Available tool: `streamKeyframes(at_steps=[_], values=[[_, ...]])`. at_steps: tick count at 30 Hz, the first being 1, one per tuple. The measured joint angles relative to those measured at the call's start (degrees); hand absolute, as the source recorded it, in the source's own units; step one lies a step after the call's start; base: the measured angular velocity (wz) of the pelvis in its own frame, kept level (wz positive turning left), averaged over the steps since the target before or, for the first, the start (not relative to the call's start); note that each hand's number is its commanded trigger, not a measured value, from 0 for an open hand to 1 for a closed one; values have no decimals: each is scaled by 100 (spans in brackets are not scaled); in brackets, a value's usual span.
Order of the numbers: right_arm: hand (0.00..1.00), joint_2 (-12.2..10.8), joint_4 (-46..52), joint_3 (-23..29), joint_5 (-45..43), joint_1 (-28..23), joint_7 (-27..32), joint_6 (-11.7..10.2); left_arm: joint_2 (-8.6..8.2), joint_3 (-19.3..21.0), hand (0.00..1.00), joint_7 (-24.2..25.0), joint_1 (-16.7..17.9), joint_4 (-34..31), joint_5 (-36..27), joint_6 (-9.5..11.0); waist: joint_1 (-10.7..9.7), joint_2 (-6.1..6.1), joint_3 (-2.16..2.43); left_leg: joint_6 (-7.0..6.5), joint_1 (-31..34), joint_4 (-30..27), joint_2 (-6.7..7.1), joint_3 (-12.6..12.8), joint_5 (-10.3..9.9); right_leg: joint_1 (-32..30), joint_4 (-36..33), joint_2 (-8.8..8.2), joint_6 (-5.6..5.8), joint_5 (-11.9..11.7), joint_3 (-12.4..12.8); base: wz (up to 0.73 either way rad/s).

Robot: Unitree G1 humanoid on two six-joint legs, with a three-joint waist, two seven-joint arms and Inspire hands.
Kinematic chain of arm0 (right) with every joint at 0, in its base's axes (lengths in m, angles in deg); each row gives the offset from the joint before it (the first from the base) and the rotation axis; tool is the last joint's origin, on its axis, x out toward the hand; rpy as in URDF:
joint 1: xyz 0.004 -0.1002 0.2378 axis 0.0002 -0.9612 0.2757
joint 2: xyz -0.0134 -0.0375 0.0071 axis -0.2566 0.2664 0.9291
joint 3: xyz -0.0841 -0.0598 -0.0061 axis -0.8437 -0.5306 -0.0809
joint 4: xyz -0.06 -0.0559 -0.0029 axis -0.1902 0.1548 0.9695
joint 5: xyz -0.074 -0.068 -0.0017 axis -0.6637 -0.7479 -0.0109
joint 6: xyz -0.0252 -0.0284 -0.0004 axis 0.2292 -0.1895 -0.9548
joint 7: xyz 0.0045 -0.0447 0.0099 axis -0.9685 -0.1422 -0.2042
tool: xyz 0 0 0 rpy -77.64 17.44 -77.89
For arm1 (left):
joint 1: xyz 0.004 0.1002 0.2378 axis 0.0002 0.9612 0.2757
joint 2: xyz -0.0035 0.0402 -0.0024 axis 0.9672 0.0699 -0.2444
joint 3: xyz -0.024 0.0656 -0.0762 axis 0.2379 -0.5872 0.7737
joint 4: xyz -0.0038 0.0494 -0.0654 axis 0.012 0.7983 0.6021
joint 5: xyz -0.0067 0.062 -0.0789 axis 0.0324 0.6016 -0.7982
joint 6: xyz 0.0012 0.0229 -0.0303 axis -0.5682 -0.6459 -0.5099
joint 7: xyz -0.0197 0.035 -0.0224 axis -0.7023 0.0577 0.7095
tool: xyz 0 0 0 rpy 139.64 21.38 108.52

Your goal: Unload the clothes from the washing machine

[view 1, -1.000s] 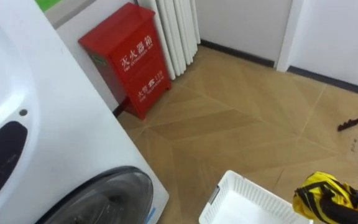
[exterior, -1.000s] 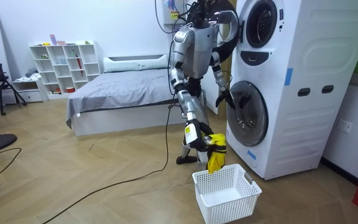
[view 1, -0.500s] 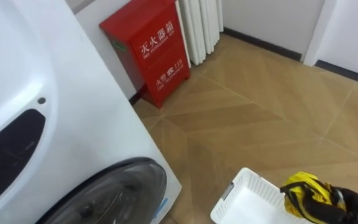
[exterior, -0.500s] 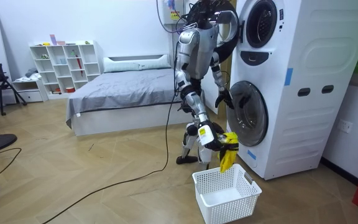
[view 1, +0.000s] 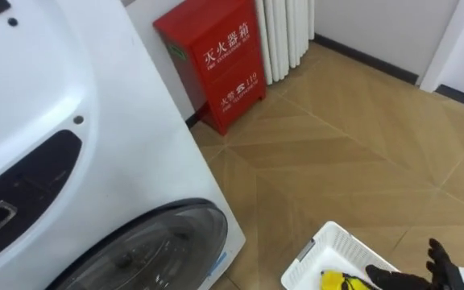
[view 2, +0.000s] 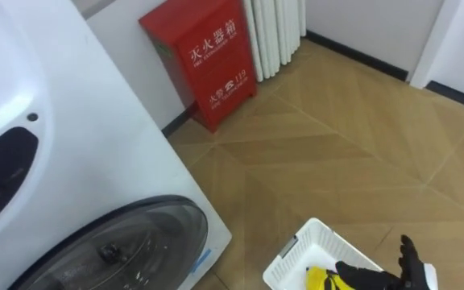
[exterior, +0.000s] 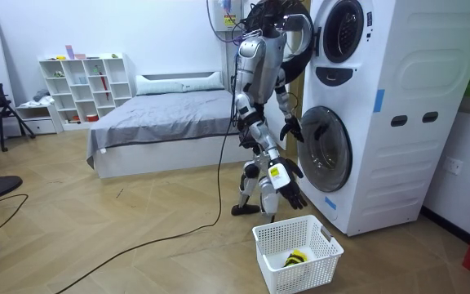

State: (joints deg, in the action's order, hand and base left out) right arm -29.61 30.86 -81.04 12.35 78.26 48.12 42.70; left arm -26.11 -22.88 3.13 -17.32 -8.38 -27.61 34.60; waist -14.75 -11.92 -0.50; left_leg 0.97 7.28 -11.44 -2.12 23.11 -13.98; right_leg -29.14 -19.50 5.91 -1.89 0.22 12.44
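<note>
Basket point(exterior: 317, 263) on floor point(exterior: 137, 245) before washing machine point(exterior: 382, 122), garment point(exterior: 295, 258) inside. Cabinet point(view 1: 216, 64) past machine, beside radiator point(view 1: 288, 36). Bed point(exterior: 170, 118) behind.

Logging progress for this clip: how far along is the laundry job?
Done: a yellow garment lies in the white basket on the floor. In hand: nothing visible; the right hand is open above the basket. Left: whether the washing machine holds more clothes cannot be seen.
</note>
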Motion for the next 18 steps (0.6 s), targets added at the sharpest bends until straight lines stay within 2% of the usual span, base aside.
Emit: streamKeyframes(at_steps=[4,12,13,14,15,17,18], values=[[0,0,-7,5,10,-86,0,-40,-1,0,0,-1,44,36,-6,0,-1,74,2,-15,4,-14,18,-5,13,2,20,-24,9,-5,-7,0],[0,1,-7,9,4,-223,0,-69,-1,2,0,-6,103,42,-5,86,-6,82,4,-36,-1,29,69,-69,16,6,-33,-70,32,-20,-39,2],[0,2,-16,10,5,-232,2,-91,-1,3,0,-19,109,39,-6,110,-27,88,0,-37,-11,44,75,-99,16,21,-39,-83,48,-25,-75,10],[0,2,-26,11,5,-246,0,-107,-1,4,0,-22,116,39,-7,118,-46,132,-26,-40,-21,57,76,-122,20,32,-44,-87,48,-19,-121,17],[0,-1,-83,14,4,-283,-14,-145,-1,7,0,-23,124,34,-7,144,-51,136,-27,-35,-82,82,72,-164,29,95,-47,-87,43,1,-167,18],[0,-2,-182,19,2,-340,-41,-145,1,17,0,-31,197,-12,-9,183,-56,168,4,-45,-104,96,50,-232,16,146,-35,-90,3,43,-201,19],[0,-1,-191,32,6,-404,-64,-145,1,19,0,-62,267,-78,-5,203,-54,174,1,-41,-125,96,34,-290,18,191,-16,-104,-5,54,-246,23]])
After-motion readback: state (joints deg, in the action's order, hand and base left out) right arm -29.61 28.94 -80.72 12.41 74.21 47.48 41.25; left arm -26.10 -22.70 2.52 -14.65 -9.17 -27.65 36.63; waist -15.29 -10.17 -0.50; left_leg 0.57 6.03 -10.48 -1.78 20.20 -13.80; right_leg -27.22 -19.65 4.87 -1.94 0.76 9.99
